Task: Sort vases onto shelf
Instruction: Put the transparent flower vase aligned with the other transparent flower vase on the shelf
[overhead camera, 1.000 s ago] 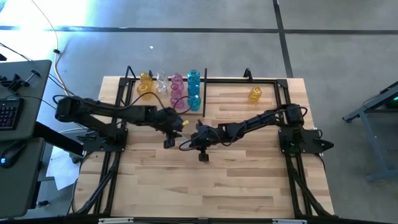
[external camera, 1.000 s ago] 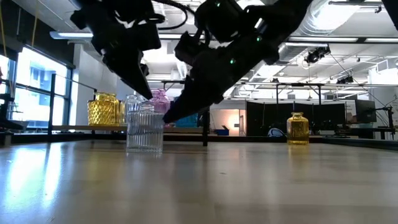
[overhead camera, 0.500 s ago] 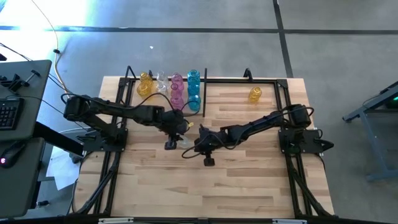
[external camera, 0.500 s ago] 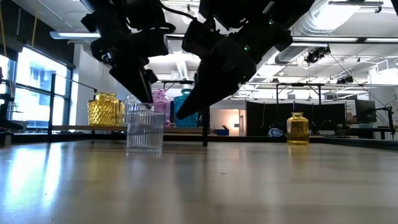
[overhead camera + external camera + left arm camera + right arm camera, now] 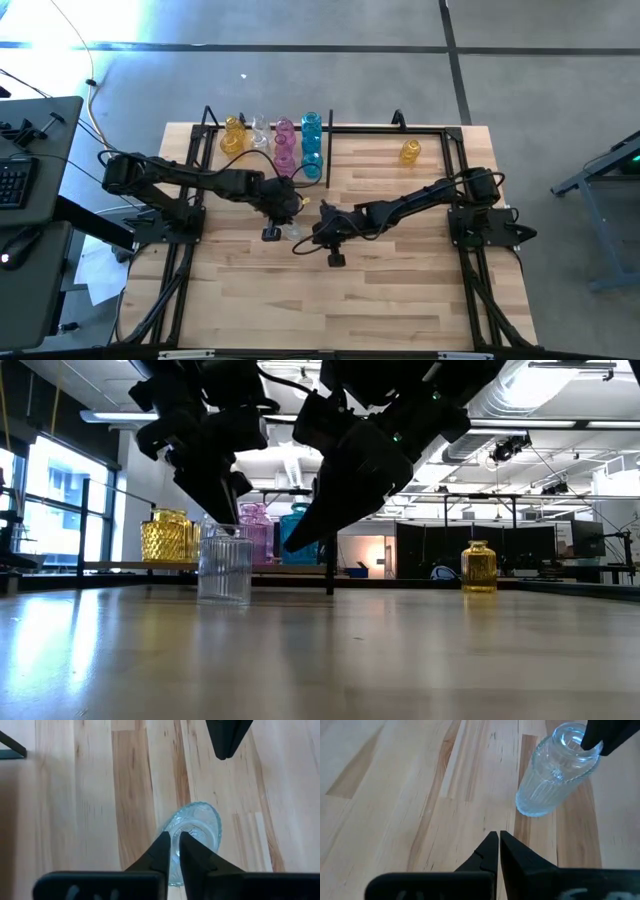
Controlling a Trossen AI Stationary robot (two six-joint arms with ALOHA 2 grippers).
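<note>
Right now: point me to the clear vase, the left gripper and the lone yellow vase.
clear vase [image 5: 224,572], low view, ribbed body.
left gripper [image 5: 172,844], left wrist view, between the fingertips at the vase's rim.
lone yellow vase [image 5: 410,152], high view, its body.

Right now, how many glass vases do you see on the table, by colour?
Yellow translucent glass vases: 3
Clear glass vases: 3
Pink translucent glass vases: 2
Teal-blue translucent glass vases: 3
Total: 11. The cluster at the black metal-rod shelf is tightly packed, so those counts are approximate.

keyboard [image 5: 10,185] on grey desk [image 5: 45,130] | cable [image 5: 85,60] on floor
</note>
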